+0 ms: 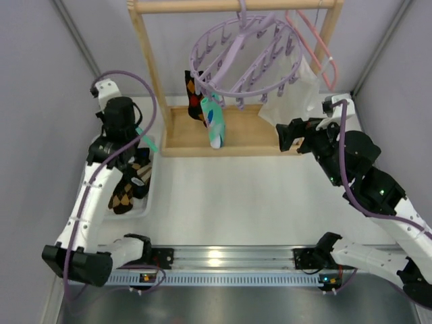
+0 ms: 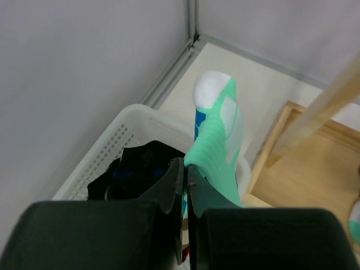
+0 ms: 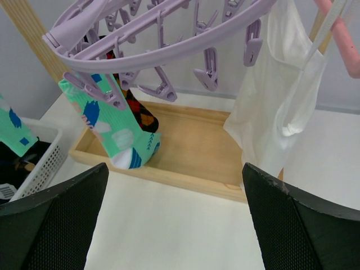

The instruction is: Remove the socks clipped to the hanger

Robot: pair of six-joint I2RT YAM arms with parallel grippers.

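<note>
Left gripper [image 2: 184, 169]: pinched narrow on a teal-green sock [image 2: 216, 129], cloth squeezed flat between the jaws. Held above the white basket [image 2: 112, 143] at the table's left side. White-tipped end pointing away from the fingers, long axis running straight out from the grip. Already in the basket: black sock [image 2: 135, 163], argyle sock [image 1: 123, 192].

Right gripper [image 1: 281, 137]: spread wide, nothing in it, facing the lavender ring hanger [image 3: 163, 55] hung on the wooden rack [image 1: 145, 61].

Left to unclip, at the ring's left rim: second teal-green sock [image 3: 121, 132], cuff caught in a clip [image 3: 95, 90], long axis vertical, toe down toward the rack's base board. Just behind it, brown-orange argyle sock [image 3: 140, 112], likewise hanging. To the right, white cloth bag [image 3: 281, 101], not a target.

Handling, as judged: light, limp knit, no stiffness, likely to stretch before slipping free. Best taken high, just under the clip, then pulled down along the long axis. Low grip likely only to stretch cloth and swing the hanger.
</note>
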